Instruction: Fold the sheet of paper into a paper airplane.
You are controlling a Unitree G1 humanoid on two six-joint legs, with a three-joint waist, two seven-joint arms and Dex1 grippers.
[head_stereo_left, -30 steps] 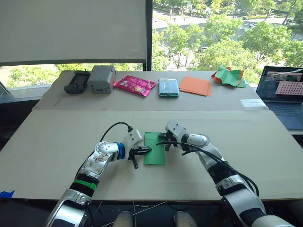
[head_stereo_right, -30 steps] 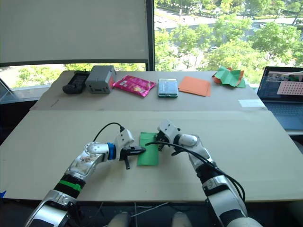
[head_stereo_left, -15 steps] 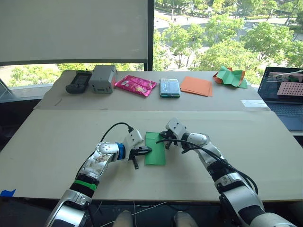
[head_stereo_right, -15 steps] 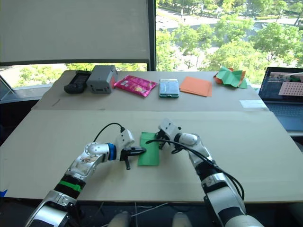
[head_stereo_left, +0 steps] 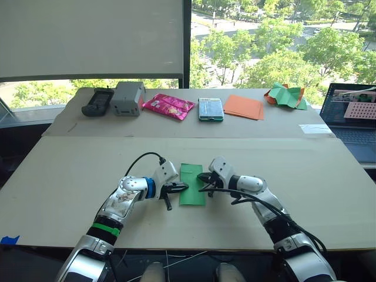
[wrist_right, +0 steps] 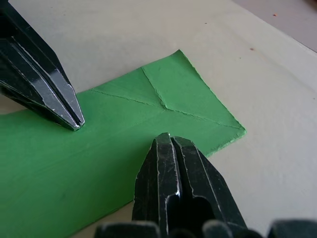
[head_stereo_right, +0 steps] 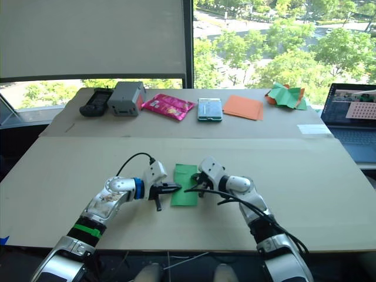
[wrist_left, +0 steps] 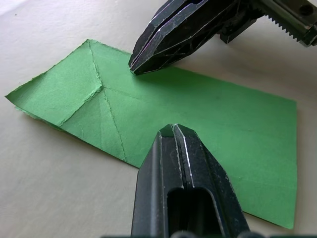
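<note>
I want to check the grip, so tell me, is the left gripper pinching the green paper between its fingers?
No: in the left wrist view the left gripper is shut with its tip pressing down on the flat sheet of paper.

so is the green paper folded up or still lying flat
Lying flat on the table, folded lengthwise into a narrow strip. The sheet of paper shows crease lines near one end, and both shut claws, left and right, press its edges.

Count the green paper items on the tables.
2: the sheet of paper lying flat between both end effectors on the near table, and the crumpled green-and-orange paper heap on the far table beside the laptop.
</note>
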